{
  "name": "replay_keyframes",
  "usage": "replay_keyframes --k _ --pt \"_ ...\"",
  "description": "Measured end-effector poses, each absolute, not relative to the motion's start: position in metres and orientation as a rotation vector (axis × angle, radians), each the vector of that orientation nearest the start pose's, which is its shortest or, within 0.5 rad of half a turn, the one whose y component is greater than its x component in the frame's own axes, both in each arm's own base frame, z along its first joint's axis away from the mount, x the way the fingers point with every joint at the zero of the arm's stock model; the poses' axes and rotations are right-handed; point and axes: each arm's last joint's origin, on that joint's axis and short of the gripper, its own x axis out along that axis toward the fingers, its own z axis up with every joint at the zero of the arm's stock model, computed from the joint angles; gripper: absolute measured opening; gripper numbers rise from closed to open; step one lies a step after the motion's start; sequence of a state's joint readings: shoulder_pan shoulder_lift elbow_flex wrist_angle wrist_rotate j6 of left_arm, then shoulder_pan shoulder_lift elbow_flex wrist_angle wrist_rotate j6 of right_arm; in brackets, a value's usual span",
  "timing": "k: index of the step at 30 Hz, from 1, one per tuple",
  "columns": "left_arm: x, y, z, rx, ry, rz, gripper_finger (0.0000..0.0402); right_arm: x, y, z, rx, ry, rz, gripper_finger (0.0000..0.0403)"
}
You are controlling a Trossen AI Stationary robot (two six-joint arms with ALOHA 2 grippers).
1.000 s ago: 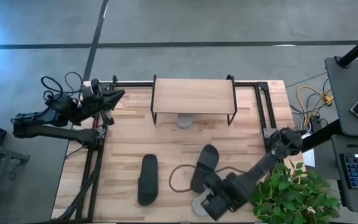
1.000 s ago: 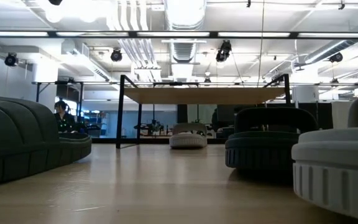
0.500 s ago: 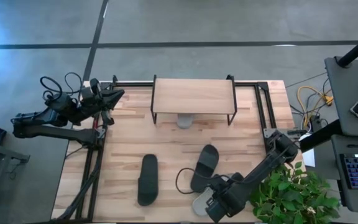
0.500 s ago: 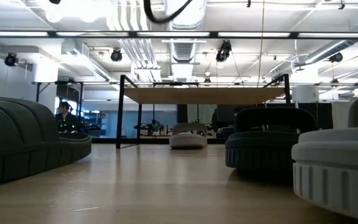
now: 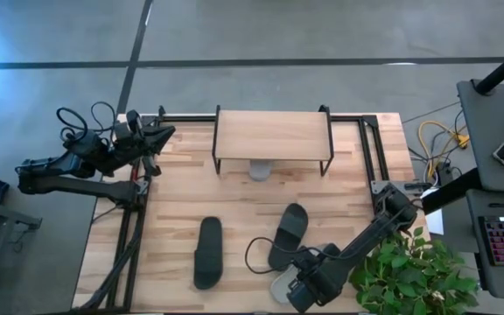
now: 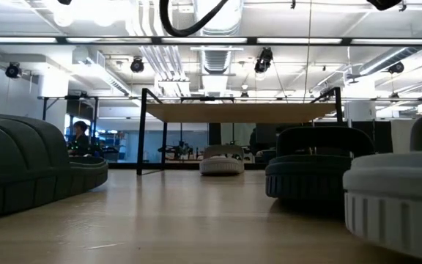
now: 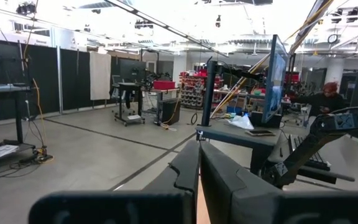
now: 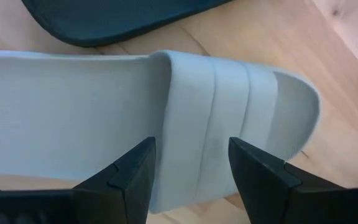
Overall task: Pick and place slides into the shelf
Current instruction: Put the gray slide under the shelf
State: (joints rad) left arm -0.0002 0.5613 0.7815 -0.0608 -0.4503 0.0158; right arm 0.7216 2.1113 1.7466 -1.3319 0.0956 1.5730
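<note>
Right gripper [image 8: 190, 163]: down at the near edge of the table, over the grey slide; fingers spread apart, one on either side of the wide strap, not closed on it.
Grey slide under the gripper [image 8: 166, 118]: flat on the table at the near edge, strap up, mostly hidden beneath the right arm in the high view [image 5: 280, 287]; whether the fingers touch it cannot be told.
Second grey slide [image 5: 260, 169]: tucked under the shelf, its end poking out at the front edge; seen across the table in the low view [image 6: 222, 162].
Black slide, middle [image 5: 289, 234]: lying at a slant just beside the right gripper, its near end next to the grey one; dark sole edge showing in the right wrist view [image 8: 123, 18].
Black slide, left [image 5: 207, 252]: alone on the wood, lengthwise, well apart from the other black one.
Shelf [image 5: 273, 136]: at the far side of the table, light top board bare, thin black legs at the corners.
Left gripper [image 5: 166, 134]: parked off the far left corner of the table, well away from every slide; fingers pressed together, nothing between them [image 7: 199, 177].
Table [image 5: 173, 197]: light wood planks, black rails along the left and right sides.
Plant [image 5: 418, 267]: green leaves at the near right corner, beside the right arm.
</note>
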Motion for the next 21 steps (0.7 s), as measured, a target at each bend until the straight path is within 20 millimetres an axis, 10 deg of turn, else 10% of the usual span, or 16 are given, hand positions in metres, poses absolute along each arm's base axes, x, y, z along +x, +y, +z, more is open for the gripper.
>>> replay_keyframes --k 11,21 --pt "0.116 0.013 0.371 -0.002 -0.146 0.452 0.0 0.292 0.237 0.191 0.321 1.543 -0.999 0.0162" --pt "0.117 0.013 0.37 0.032 -0.131 0.453 0.0 0.301 0.223 0.186 0.357 1.495 -1.085 0.0032"
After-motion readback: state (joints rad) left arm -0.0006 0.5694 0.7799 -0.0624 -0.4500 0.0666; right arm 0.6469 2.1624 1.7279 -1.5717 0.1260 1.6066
